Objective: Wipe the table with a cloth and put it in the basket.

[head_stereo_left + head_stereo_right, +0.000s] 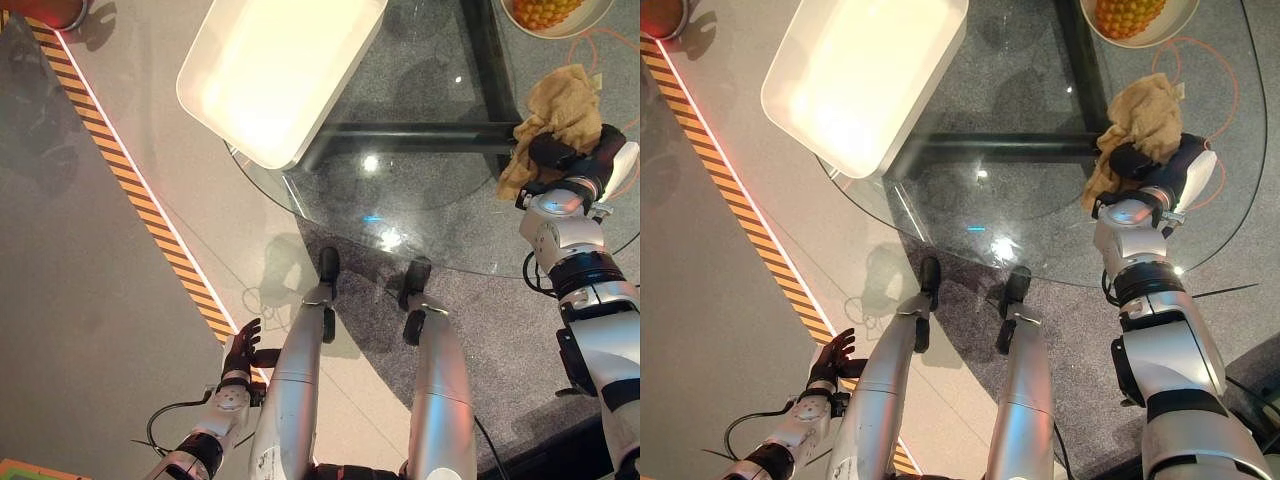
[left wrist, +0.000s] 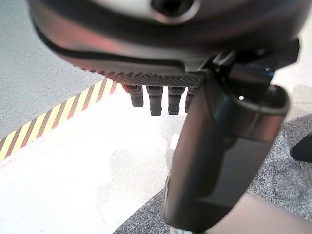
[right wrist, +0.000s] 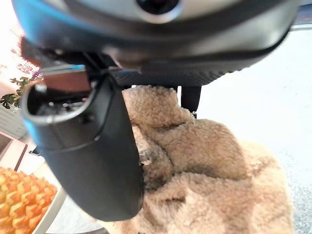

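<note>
A tan fleecy cloth [image 1: 560, 105] lies bunched on the round glass table [image 1: 420, 200] near its right edge. My right hand [image 1: 565, 155] grips the cloth's near side with its fingers curled into the folds. In the right wrist view the thumb [image 3: 92, 156] presses against the cloth [image 3: 204, 165], which bulges up past it. The white rectangular basket [image 1: 215, 120] stands empty at the table's far left, well away from the cloth. My left hand [image 1: 242, 348] hangs low at my left side above the floor, fingers relaxed and holding nothing.
A white bowl [image 1: 520, 20] of yellow fruit sits on the table just beyond the cloth. A dark table frame [image 1: 420, 132] shows under the glass. A yellow-and-black striped line [image 1: 140, 200] crosses the floor on the left.
</note>
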Robot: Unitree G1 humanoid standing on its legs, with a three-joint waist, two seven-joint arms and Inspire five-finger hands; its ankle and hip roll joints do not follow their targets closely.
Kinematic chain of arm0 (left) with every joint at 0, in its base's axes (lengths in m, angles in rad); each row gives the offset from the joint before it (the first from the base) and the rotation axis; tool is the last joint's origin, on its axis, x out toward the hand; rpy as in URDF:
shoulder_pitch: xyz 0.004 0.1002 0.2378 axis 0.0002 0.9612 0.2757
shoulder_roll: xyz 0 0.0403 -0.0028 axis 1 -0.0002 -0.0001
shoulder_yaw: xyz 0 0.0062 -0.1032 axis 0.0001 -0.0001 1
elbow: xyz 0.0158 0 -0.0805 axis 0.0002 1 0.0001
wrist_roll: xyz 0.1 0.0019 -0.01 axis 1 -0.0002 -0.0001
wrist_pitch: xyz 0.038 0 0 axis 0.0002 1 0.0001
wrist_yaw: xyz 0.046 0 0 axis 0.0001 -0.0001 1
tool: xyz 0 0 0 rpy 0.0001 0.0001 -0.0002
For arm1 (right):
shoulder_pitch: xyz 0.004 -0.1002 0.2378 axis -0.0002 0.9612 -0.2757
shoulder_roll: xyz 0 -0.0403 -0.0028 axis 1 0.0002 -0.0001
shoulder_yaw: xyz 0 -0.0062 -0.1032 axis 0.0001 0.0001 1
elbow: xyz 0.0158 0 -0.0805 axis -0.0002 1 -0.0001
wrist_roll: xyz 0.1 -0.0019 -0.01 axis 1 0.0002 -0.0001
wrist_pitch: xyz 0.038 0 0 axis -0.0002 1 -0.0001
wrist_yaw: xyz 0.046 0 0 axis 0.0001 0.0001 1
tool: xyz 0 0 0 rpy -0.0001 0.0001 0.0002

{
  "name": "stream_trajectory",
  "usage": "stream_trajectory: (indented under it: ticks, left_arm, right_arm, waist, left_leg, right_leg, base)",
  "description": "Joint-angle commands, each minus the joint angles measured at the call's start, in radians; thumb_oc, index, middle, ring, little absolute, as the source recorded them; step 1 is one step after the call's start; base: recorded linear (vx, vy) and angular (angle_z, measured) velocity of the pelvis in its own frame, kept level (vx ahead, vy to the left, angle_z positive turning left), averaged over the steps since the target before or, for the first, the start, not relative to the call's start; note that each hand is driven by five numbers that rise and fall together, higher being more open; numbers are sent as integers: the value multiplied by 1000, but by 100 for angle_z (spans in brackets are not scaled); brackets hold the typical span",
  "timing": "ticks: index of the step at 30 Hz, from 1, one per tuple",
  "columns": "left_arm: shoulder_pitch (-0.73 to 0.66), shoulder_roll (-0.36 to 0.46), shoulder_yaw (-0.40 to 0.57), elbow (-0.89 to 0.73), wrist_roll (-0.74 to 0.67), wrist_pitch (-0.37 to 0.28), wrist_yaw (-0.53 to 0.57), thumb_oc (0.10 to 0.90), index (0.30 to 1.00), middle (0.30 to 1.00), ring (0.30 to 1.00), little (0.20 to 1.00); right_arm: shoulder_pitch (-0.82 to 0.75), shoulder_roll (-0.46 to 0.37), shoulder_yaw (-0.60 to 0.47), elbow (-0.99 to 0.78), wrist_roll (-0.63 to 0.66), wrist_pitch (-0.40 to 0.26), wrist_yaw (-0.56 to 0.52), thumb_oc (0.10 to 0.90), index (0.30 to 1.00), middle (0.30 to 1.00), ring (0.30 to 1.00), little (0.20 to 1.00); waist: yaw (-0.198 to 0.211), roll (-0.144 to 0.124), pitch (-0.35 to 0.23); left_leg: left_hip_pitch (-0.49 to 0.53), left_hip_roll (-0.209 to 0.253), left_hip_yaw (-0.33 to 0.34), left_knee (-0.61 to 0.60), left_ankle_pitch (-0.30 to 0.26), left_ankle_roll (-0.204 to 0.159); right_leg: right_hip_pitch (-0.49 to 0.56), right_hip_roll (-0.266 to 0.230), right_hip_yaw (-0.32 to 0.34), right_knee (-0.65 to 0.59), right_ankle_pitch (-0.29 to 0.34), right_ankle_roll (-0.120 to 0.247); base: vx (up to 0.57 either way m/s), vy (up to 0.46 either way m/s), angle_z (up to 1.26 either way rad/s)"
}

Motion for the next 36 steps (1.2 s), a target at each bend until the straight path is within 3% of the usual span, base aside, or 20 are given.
stream_trajectory:
  ticks: [1,10,21,26,32,36]
  left_arm:
    - [118,-43,-33,-35,-26,-29,-5,800,900,900,900,900]
    - [111,-47,-35,-50,-24,-24,8,800,900,900,900,900]
    - [112,-65,-43,-55,1,-27,14,800,900,900,900,900]
    - [105,-71,-45,-57,12,-19,15,800,900,900,900,900]
    - [104,-76,-50,-50,24,-22,22,800,900,900,900,900]
    - [90,-79,-56,-58,18,-15,30,800,900,900,900,900]
  right_arm:
    - [-84,-67,94,-153,-138,-72,35,100,300,300,300,200]
    - [-149,1,169,-293,-300,-3,64,100,300,300,300,200]
    - [-171,123,240,-332,-290,58,165,100,300,300,300,200]
    - [-153,164,261,-342,-304,51,219,100,300,300,300,200]
    - [-120,202,271,-349,-312,51,251,100,300,300,300,200]
    - [-92,220,282,-344,-305,97,211,100,300,300,300,200]
  waist:
    - [25,67,-19]
    - [39,64,-19]
    - [66,76,-19]
    - [70,76,-19]
    - [69,75,-19]
    - [65,72,-19]
  left_leg:
    - [10,-45,12,58,-98,38]
    - [20,-48,16,43,-96,45]
    - [28,-60,17,19,-85,51]
    - [28,-60,20,15,-81,49]
    - [32,-58,21,7,-78,48]
    - [36,-55,24,0,-74,45]
  right_leg:
    - [-1,75,-48,11,-6,-24]
    - [11,73,-56,4,-9,-18]
    - [21,63,-70,-17,-5,-15]
    - [24,59,-77,-19,-6,-13]
    - [27,58,-80,-24,-5,-10]
    - [32,57,-82,-31,-1,-9]
  base:
    - [0,0,0]
    - [-4,14,2]
    - [-3,20,9]
    - [0,0,0]
    - [0,0,0]
    - [0,0,0]
